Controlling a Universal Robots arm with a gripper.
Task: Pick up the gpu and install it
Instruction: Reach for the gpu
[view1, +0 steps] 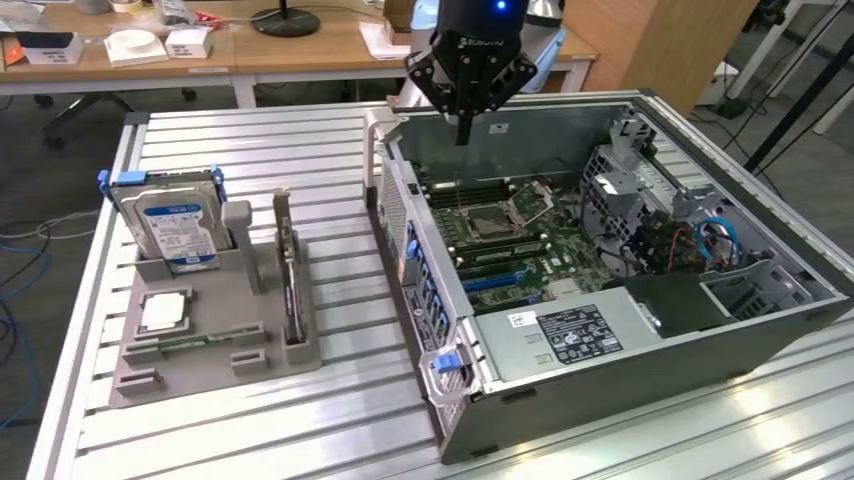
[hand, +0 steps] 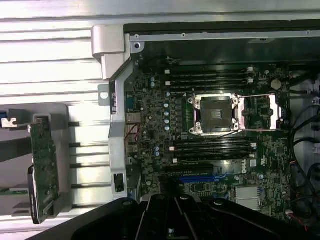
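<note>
The gripper (view1: 462, 130) hangs over the back of the case (view1: 641, 365), fingers closed on nothing. The gpu (view1: 286, 268) stands on edge in the grey holder (view1: 140, 385), at the exterior view's left of the case. The pick-up seems not begun; it calls for open fingers over the card's top edge.

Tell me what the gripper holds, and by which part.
Nothing: the gripper hangs shut and empty over the computer case; the gpu stands in the holder.

Hard drive (view1: 171, 225) upright in gray holder (view1: 200, 362), slatted table (view1: 254, 140).
</note>
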